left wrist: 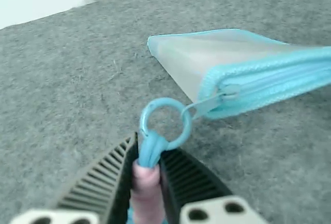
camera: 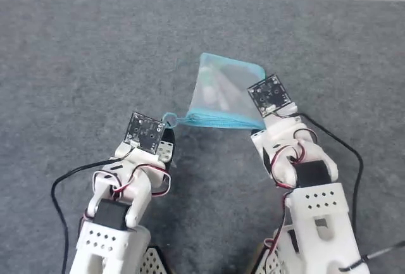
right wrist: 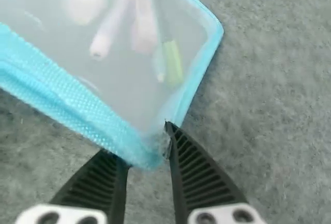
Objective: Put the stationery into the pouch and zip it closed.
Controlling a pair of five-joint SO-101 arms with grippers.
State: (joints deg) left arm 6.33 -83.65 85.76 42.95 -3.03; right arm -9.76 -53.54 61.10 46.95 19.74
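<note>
- Left gripper [left wrist: 149, 149] is clamped tight on the zip pull [left wrist: 164, 123] at one end of the pouch [camera: 221, 93].
- Right gripper [right wrist: 139, 141] pinches the opposite corner, with the stationery [right wrist: 129, 22] inside.
- The pouch sits between them over the grey mat [camera: 76, 52].

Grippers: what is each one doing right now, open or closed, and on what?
The left gripper is shut on the zipper pull.
The right gripper is shut on the corner of the pouch.

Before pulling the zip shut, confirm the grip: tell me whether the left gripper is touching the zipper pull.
Touching. The left wrist view shows the left gripper closed on the strap of the zipper pull, just below its ring.
</note>
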